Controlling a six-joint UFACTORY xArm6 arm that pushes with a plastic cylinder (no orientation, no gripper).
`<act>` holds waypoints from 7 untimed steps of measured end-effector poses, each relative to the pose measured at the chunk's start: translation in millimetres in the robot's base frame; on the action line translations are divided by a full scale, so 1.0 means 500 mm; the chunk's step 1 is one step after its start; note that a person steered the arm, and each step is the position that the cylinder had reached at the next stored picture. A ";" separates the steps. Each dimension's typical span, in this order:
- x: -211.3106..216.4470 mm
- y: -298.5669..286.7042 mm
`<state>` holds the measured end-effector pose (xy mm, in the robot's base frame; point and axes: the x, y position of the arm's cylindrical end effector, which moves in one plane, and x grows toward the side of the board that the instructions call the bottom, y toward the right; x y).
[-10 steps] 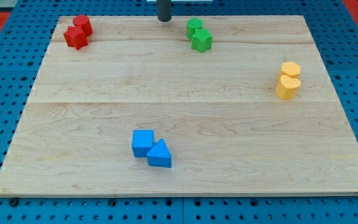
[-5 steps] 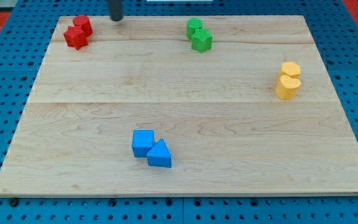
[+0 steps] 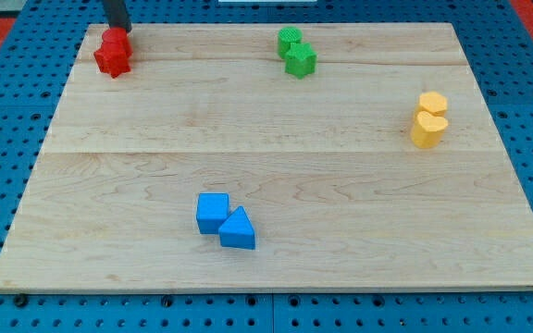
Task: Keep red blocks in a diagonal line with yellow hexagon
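Observation:
Two red blocks sit touching at the board's top left: a red cylinder (image 3: 117,40) partly in front of my rod, and a red star-shaped block (image 3: 112,60) just below it. My tip (image 3: 120,28) is at the top edge of the red cylinder, touching or almost touching it. The yellow hexagon (image 3: 433,103) sits at the view's right, with a second yellow block, heart-like in shape (image 3: 427,130), touching it just below. The red blocks are far from the yellow ones.
Two green blocks (image 3: 295,53) sit touching at the top centre. A blue cube (image 3: 213,212) and a blue triangle (image 3: 238,229) sit touching at the lower centre. The wooden board (image 3: 276,166) lies on a blue pegboard.
My rod has moved left along the board's top edge, from top centre to the red cylinder. The red cylinder now sits slightly left and lower, more directly above the red star.

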<state>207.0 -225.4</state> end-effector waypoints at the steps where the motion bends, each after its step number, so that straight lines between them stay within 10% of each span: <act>1: 0.013 0.000; 7: 0.271 0.000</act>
<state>342.4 -225.3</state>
